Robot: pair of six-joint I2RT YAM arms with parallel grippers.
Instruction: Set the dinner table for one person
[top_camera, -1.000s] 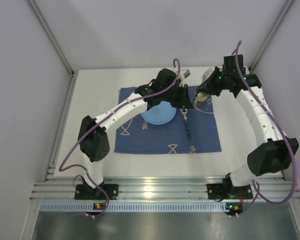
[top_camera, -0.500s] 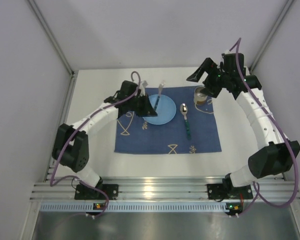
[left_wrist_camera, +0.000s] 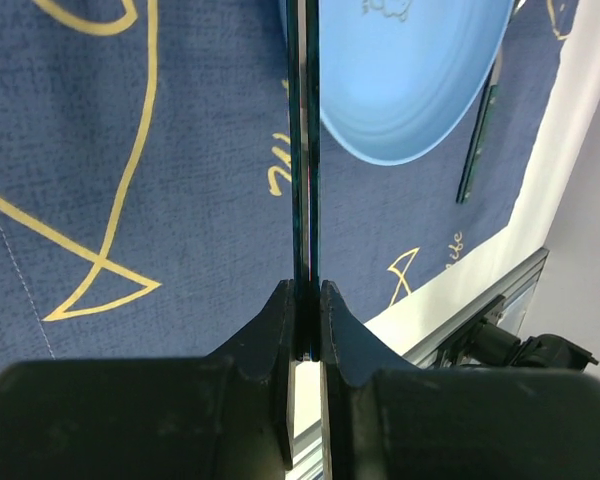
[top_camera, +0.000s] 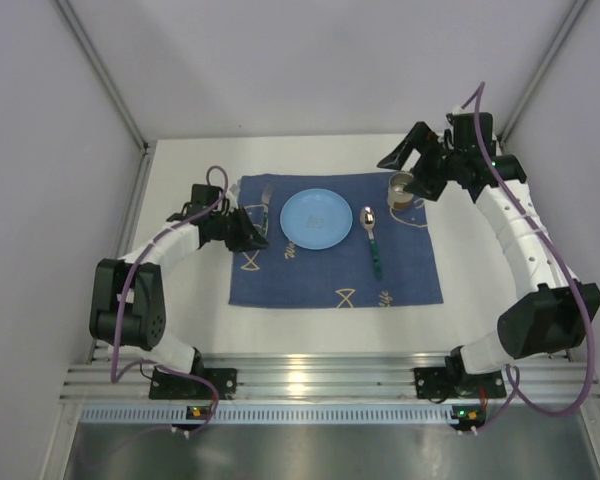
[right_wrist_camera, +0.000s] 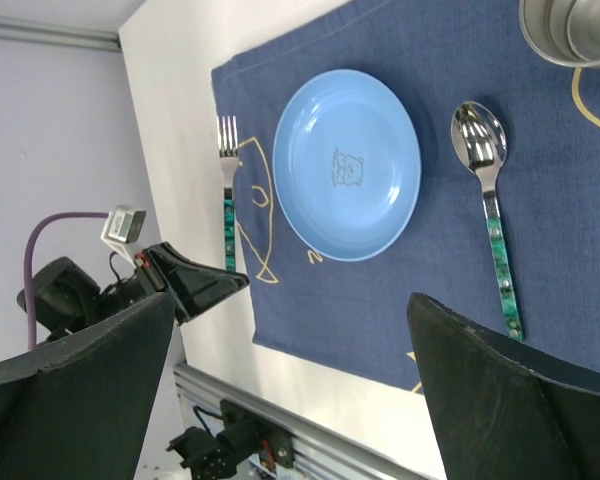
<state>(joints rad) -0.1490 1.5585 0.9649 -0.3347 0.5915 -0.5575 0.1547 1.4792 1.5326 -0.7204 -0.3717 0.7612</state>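
The white dinner table [top_camera: 185, 170] carries a dark blue fish-patterned mat [top_camera: 310, 280]. On the mat lie a light blue plate [top_camera: 317, 218] [right_wrist_camera: 347, 165], a green-handled spoon [top_camera: 372, 240] [right_wrist_camera: 490, 200] to its right, and a steel cup [top_camera: 402, 188] [right_wrist_camera: 570, 30] at the far right. Left of the plate is a green-handled fork [top_camera: 263, 200] [right_wrist_camera: 227, 200] [left_wrist_camera: 305, 180], tines pointing away. My left gripper [top_camera: 248, 232] [left_wrist_camera: 305, 295] is shut on its handle end. The right gripper [top_camera: 410, 168] [right_wrist_camera: 290, 380] hangs wide open beside the cup, holding nothing.
Grey walls enclose the table on three sides, and an aluminium rail [top_camera: 310, 380] with the arm bases runs along the near edge. Bare white table shows left of the mat and in front of it.
The left arm swung left from the spoon, across the plate, bringing the fork to the mat's left side. The right gripper opened and stayed beside the cup.
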